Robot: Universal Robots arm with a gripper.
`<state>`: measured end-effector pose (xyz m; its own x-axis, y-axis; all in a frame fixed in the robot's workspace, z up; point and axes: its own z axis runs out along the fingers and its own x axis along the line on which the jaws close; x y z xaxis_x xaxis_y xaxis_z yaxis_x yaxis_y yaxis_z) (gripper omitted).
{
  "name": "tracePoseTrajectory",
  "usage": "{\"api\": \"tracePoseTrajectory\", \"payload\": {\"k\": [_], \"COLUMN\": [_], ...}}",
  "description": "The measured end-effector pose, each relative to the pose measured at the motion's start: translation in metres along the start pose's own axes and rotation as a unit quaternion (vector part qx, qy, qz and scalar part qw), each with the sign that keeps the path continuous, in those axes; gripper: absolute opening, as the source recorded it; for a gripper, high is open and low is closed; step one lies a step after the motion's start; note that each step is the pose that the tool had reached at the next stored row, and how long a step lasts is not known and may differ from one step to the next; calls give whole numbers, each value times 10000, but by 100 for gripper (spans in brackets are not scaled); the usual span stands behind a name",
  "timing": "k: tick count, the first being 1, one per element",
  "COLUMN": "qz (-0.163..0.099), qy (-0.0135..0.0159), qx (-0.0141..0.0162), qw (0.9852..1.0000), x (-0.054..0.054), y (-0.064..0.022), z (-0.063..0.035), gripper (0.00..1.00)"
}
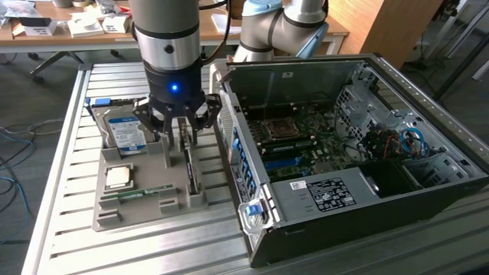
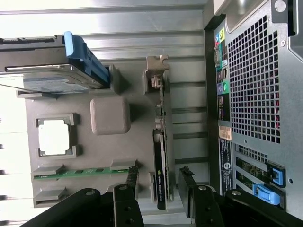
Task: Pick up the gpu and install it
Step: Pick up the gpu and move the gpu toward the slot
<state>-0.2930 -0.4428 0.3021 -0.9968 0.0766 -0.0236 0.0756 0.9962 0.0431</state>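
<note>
The gpu is a thin dark card standing on edge in a slot along the grey tray, on the side nearest the computer case. Its silver bracket is at the far end in the wrist view. My gripper hangs just above the tray, open, with one finger on each side of the gpu. In the wrist view the two black fingertips straddle the card's near end without touching it, and my gripper holds nothing.
The tray also holds a hard drive with a blue-white label, a square CPU and a green memory stick. The open computer case lies right beside the tray on the slatted metal table, motherboard exposed.
</note>
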Motion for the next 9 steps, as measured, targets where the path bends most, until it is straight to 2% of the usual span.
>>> {"api": "tracePoseTrajectory", "payload": {"k": [9], "qz": [0], "qy": [-1], "qx": [-1], "qw": [10000], "x": [-5], "y": [0], "z": [15], "gripper": [47]}}
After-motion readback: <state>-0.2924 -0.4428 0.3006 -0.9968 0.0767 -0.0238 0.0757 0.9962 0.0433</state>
